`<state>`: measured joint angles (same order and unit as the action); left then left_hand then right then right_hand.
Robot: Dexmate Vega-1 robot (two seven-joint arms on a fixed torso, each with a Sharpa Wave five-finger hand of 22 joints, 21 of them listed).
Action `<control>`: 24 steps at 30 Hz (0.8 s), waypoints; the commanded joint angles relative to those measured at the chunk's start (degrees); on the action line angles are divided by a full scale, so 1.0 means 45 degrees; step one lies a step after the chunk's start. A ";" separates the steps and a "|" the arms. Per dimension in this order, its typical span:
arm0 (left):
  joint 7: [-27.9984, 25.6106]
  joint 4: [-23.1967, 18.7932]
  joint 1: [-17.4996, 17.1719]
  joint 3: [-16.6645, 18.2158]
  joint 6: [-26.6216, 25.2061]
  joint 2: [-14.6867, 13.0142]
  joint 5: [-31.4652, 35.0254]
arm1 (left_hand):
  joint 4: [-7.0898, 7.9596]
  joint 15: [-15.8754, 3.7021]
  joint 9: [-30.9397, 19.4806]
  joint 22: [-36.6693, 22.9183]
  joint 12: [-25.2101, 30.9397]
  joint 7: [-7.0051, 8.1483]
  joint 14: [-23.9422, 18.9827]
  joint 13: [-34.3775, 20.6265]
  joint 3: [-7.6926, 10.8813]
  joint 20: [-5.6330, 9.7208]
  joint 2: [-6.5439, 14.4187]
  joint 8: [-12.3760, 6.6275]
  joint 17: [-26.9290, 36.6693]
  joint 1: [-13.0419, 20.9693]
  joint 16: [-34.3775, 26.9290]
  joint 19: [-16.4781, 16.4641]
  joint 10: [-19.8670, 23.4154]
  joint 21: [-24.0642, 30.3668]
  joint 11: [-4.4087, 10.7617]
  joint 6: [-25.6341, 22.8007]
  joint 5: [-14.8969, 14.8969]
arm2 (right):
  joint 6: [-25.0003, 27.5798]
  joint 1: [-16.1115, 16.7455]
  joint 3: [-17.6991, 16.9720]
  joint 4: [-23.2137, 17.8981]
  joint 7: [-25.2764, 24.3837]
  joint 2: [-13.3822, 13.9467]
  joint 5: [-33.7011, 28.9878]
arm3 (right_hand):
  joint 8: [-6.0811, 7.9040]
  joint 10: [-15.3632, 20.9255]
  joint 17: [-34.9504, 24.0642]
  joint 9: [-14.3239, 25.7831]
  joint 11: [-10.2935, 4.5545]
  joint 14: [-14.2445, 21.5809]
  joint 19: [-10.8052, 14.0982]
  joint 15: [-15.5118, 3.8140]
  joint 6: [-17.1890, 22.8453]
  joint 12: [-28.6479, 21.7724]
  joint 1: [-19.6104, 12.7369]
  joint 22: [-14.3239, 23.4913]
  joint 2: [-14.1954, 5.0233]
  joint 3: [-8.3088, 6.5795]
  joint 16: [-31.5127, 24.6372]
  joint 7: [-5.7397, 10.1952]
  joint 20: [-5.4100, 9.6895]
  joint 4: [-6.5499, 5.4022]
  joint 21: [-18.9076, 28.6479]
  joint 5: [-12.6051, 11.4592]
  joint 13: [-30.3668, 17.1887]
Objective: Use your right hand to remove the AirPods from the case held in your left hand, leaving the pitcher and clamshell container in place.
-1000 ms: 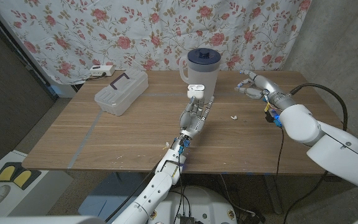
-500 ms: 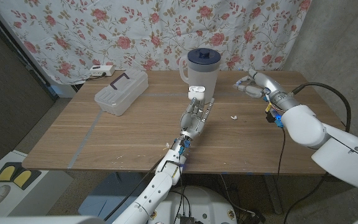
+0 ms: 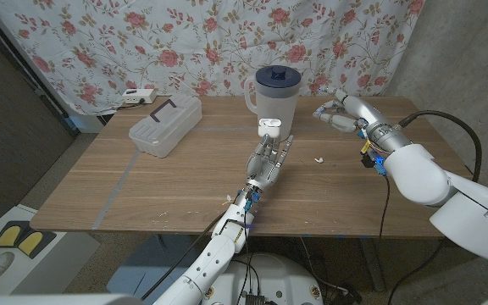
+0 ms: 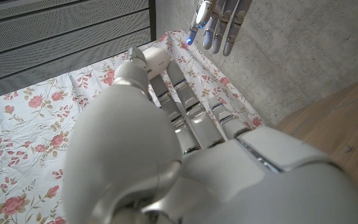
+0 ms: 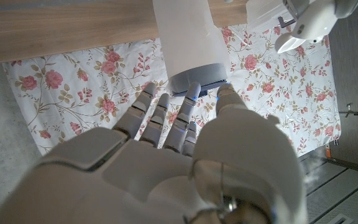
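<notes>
My left hand (image 3: 267,159) stands upright at the table's middle and holds a small white AirPods case (image 3: 268,125) at its fingertips, lid open. The left wrist view has the case (image 4: 155,60) above my left hand (image 4: 166,149). My right hand (image 3: 337,114) hovers to the right of the case, near the pitcher (image 3: 275,93), fingers apart and lightly curled, holding nothing. In the right wrist view, the right hand (image 5: 173,162) points at the pitcher (image 5: 188,37), with the case (image 5: 309,22) off to one side. The clear clamshell container (image 3: 166,125) sits at the back left.
A small white piece (image 3: 318,158) lies on the wood between the two hands. A white box (image 3: 134,96) sits at the back left edge by the floral curtain. A tiny white scrap (image 3: 227,196) lies near my left wrist.
My right hand has drifted left and slightly back, closer to the pitcher and the case. The left hand and case have stayed put.
</notes>
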<state>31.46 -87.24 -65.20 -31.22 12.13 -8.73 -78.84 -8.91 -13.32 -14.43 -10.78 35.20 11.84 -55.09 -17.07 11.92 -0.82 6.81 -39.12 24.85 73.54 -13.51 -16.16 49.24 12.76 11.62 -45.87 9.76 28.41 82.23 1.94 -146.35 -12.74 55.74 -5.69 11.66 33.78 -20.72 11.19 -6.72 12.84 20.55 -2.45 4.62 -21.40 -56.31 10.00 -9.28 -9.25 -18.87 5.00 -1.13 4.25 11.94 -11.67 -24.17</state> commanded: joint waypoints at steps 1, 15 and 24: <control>0.0214 0.0427 0.0189 -0.0050 -0.0061 0.0137 -0.0042 | 0.0104 -0.0100 -0.0040 -0.0075 0.0031 -0.0332 -0.0086 -0.4230 0.0041 0.0057 0.0399 -0.0689 0.0061 0.0180 0.0011 0.0016 0.0081 0.0006 0.0054 -0.0433 0.0084 | -0.0275 0.0333 -0.0277 -0.0663 0.0370 0.0090 0.0134 | 0.0067 0.0280 -0.0025 0.0035 -0.0083 0.0170 0.0082 -0.0886 0.0066 -0.0021 0.0109 0.0058 0.0040 -0.0079 -0.0085 0.0044 -0.0034 0.0019 0.0069 0.0012 0.0021; 0.0215 0.0710 0.0462 -0.0153 -0.0148 0.0240 0.0232 | 0.0096 -0.0106 -0.0042 -0.0073 0.0041 -0.0340 -0.0087 -0.4260 0.0039 0.0058 0.0402 -0.0691 0.0070 0.0181 0.0001 0.0027 0.0115 0.0004 0.0059 -0.0423 0.0086 | -0.0246 0.0144 -0.0152 -0.0841 0.0804 0.0085 0.0551 | 0.0077 0.0488 0.0017 0.0031 -0.0088 0.0249 0.0064 -0.0907 0.0117 0.0001 0.0061 0.0065 0.0043 -0.0119 -0.0139 -0.0016 -0.0060 0.0111 0.0053 0.0006 0.0081; -0.0008 0.0967 0.0558 -0.0210 -0.0086 0.0335 0.0431 | 0.0101 -0.0088 -0.0057 -0.0074 0.0026 -0.0333 -0.0044 -0.4257 0.0048 0.0038 0.0420 -0.0693 0.0060 0.0178 0.0026 0.0041 0.0106 0.0002 0.0052 -0.0397 0.0087 | -0.0633 0.0020 -0.0086 -0.0745 0.0898 0.0081 0.0729 | 0.0071 0.0537 0.0045 0.0029 -0.0083 0.0237 0.0057 -0.0879 0.0122 0.0044 0.0057 0.0068 0.0052 -0.0132 -0.0146 -0.0027 -0.0057 0.0150 0.0046 0.0007 0.0114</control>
<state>32.30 -84.94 -63.82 -31.65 11.44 -7.99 -77.95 -8.90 -13.33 -14.42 -10.78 34.78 11.72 -55.09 -17.07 11.93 -0.82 6.81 -39.12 24.91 73.54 -13.26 -16.17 49.33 12.76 11.71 -45.76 9.70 27.58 82.87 1.30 -149.69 -10.32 56.22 -4.49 11.66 35.59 -20.46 11.20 -7.30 13.54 20.54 -2.34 4.61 -21.41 -56.10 9.99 -9.06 -9.82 -19.30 5.01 -1.13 4.82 11.93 -11.67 -23.63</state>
